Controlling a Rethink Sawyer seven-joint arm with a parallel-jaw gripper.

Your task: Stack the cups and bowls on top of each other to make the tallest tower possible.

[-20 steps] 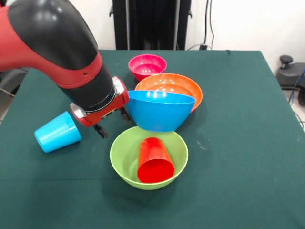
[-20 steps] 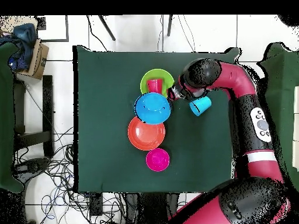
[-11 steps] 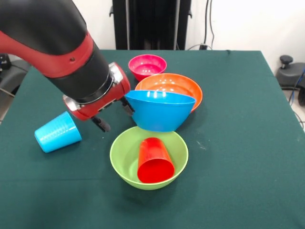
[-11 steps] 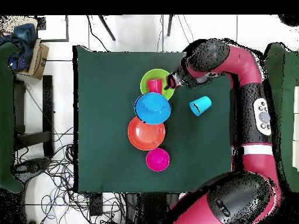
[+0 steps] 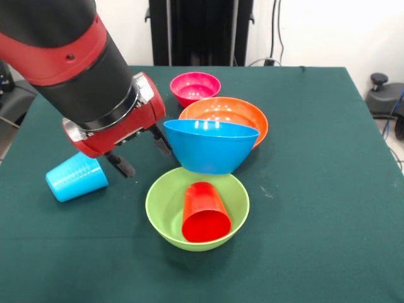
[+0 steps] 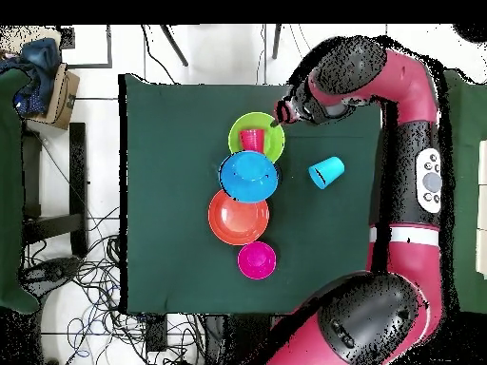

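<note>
Dark green cloth-covered bench (image 5: 328,158) on white tiled floor (image 6: 95,105); cable tangle (image 6: 76,276) beside it, black stand behind.

Red cup (image 5: 205,213) on side inside lime green bowl (image 5: 161,208), long axis toward camera in front view, mouth nearest. Blue bowl (image 5: 211,146) tilted, leaning on orange bowl (image 5: 243,112), touching green bowl's rim. Small pink-red bowl (image 5: 195,87) upright behind orange one. Light blue cup (image 5: 76,176) on side, base toward bench's edge, apart from bowls.

Hand (image 5: 139,154) empty, fingers spread, just beside blue bowl. Arm hides part of light blue cup's mouth.
</note>
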